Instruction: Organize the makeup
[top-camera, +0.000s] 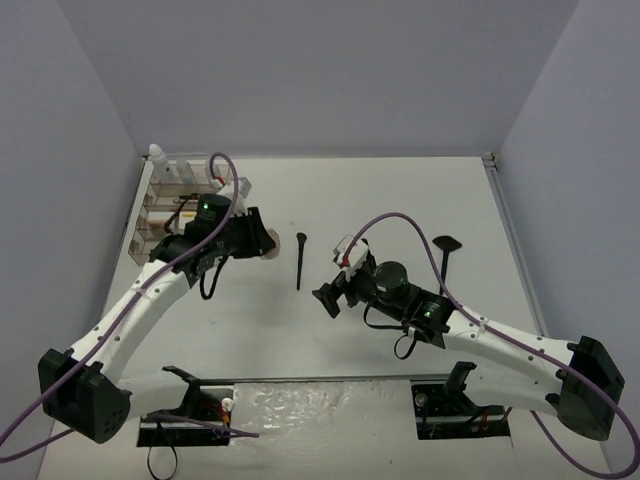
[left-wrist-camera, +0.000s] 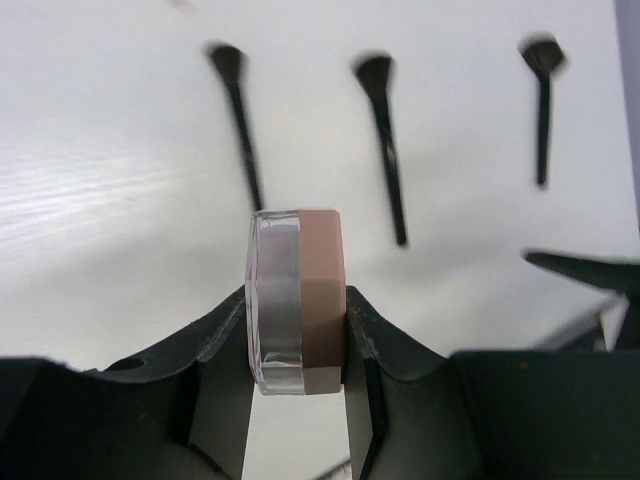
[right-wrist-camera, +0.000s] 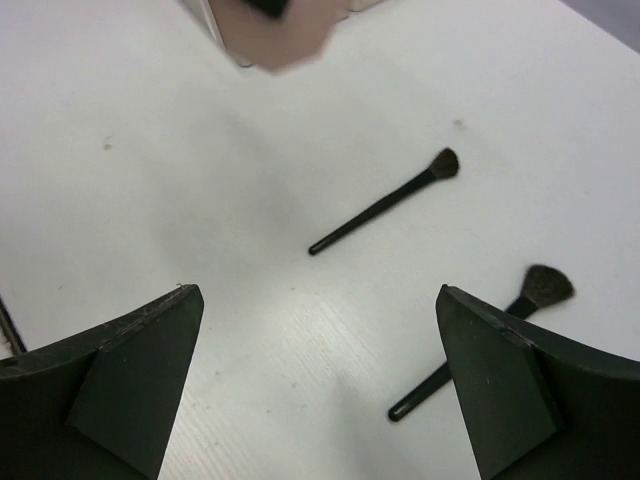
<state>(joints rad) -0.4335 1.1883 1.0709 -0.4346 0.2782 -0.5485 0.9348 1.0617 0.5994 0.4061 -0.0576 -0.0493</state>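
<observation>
The left gripper (left-wrist-camera: 297, 330) clamps a tan compact (left-wrist-camera: 320, 290), clear lid to one side, upright between its fingers, beside the organizer tray (top-camera: 160, 205), which holds a few items. The right gripper (right-wrist-camera: 320, 380) hangs wide open and empty. Below and ahead of it, black brushes (right-wrist-camera: 385, 203) lie loose on the table (top-camera: 400, 200), not yet sorted.

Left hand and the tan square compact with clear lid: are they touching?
Touching. Left wrist view: the left hand clamps both faces of the tan square compact.
</observation>
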